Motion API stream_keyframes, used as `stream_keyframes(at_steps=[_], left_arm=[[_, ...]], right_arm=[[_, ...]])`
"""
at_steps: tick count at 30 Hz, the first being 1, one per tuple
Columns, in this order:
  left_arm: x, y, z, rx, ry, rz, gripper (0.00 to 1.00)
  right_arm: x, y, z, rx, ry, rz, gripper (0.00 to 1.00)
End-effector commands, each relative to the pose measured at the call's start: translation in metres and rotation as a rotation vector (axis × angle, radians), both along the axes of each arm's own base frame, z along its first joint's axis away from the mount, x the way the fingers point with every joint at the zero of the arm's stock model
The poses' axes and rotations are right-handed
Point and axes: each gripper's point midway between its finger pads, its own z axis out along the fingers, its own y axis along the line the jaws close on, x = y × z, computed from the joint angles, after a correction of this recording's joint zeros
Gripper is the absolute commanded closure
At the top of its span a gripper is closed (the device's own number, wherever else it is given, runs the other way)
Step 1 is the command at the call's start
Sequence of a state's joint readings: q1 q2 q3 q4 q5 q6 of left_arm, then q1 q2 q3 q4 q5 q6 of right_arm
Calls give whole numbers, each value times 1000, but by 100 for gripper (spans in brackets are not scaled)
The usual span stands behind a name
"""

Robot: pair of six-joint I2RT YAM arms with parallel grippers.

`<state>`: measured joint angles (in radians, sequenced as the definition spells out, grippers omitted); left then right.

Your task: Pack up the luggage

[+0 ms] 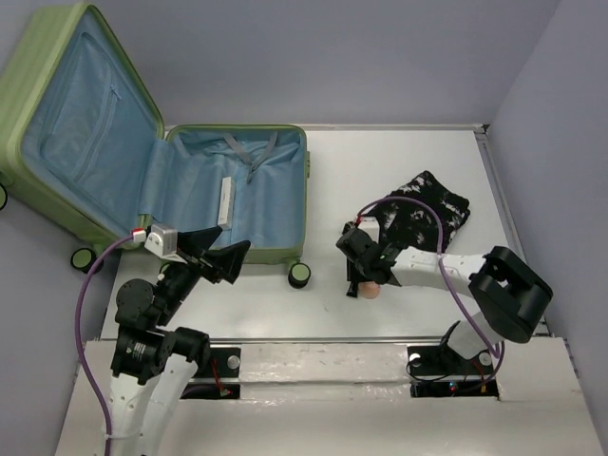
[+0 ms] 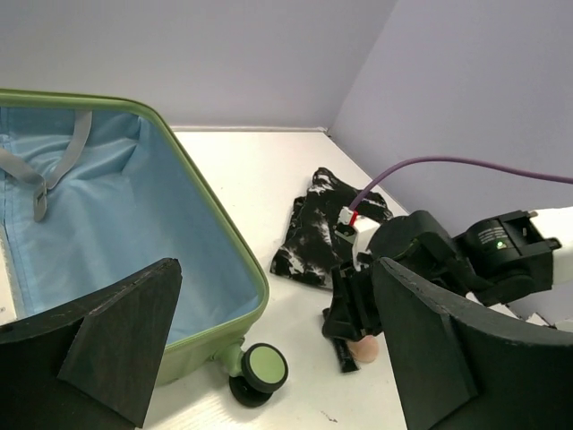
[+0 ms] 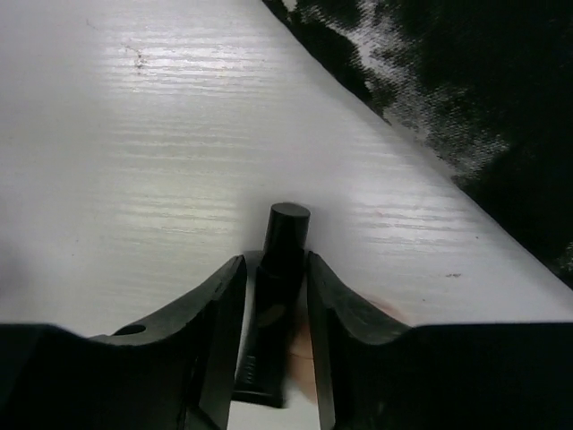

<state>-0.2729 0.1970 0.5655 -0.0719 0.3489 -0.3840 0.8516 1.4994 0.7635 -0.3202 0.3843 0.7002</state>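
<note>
Your right gripper [image 3: 276,269] pinches a thin black stick [image 3: 288,228] low on the table [image 1: 399,152], beside the patterned cloth [image 1: 427,209]. Your left gripper [image 1: 228,255] hangs spread wide at the near rim of the luggage [image 1: 190,190]. The case lies open left of centre, base flat, lid tilted up leftward, wheels toward you, long axis running away. It's likely stiff, bulky and prone to rolling, so hold the lid's rim.

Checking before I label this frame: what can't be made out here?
Right wrist: black stick, lower end hidden inside the right pincer; what it is, unclear.
Right wrist: cloth, blurred, cut off by the frame edge.
Top external: luggage, lid's left side cut off by the frame edge.
</note>
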Motion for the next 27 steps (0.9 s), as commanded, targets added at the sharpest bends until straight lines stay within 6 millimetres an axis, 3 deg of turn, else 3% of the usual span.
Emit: stream_keyframes(at_steps=[1, 4, 8, 9, 10, 11, 13, 14, 15, 16, 18, 19, 21, 22, 23, 24, 25, 26, 27], left_arm=[[-10, -2, 22, -17, -76, -32, 1], [-10, -2, 21, -18, -72, -30, 1], [-8, -4, 19, -17, -62, -36, 1], [-8, -4, 19, -16, -61, -39, 1], [-8, -4, 18, -15, -58, -39, 1], [-8, -4, 19, -16, -61, -37, 1], [-7, -3, 19, -17, -60, -33, 1], [-7, -3, 18, -18, -56, -30, 1], [-6, -2, 18, -18, -57, -25, 1], [-6, -2, 18, -19, -55, -24, 1], [-6, -2, 18, -18, -55, -21, 1], [-5, -2, 17, -17, -51, -19, 1], [-5, -2, 16, -16, -48, -22, 1], [-5, -3, 16, -15, -46, -25, 1], [-5, -3, 16, -17, -47, -27, 1], [-6, -4, 17, -16, -49, -33, 1], [-6, -4, 17, -15, -51, -34, 1], [-6, -4, 16, -14, -50, -36, 1], [-6, -4, 16, -16, -47, -35, 1]], right_arm=[[21, 25, 5, 66, -47, -6, 70], [31, 30, 19, 85, -91, -16, 82], [48, 45, 85, 180, -221, 12, 86], [52, 55, 109, 235, -256, 41, 86], [64, 74, 150, 301, -317, 78, 86], [70, 88, 173, 349, -346, 104, 86], [81, 124, 194, 416, -341, 188, 86], [91, 149, 245, 499, -412, 224, 86], [91, 167, 260, 536, -419, 264, 84], [102, 182, 253, 532, -409, 273, 52], [117, 193, 277, 549, -456, 258, 15], [129, 190, 265, 518, -440, 234, 2], [123, 174, 233, 456, -375, 210, 2], [120, 161, 220, 425, -368, 181, 5], [111, 144, 227, 430, -391, 150, 14], [99, 114, 175, 324, -336, 100, 18], [89, 96, 158, 287, -321, 74, 22], [77, 74, 155, 279, -317, 38, 32], [66, 56, 136, 241, -287, 14, 36]])
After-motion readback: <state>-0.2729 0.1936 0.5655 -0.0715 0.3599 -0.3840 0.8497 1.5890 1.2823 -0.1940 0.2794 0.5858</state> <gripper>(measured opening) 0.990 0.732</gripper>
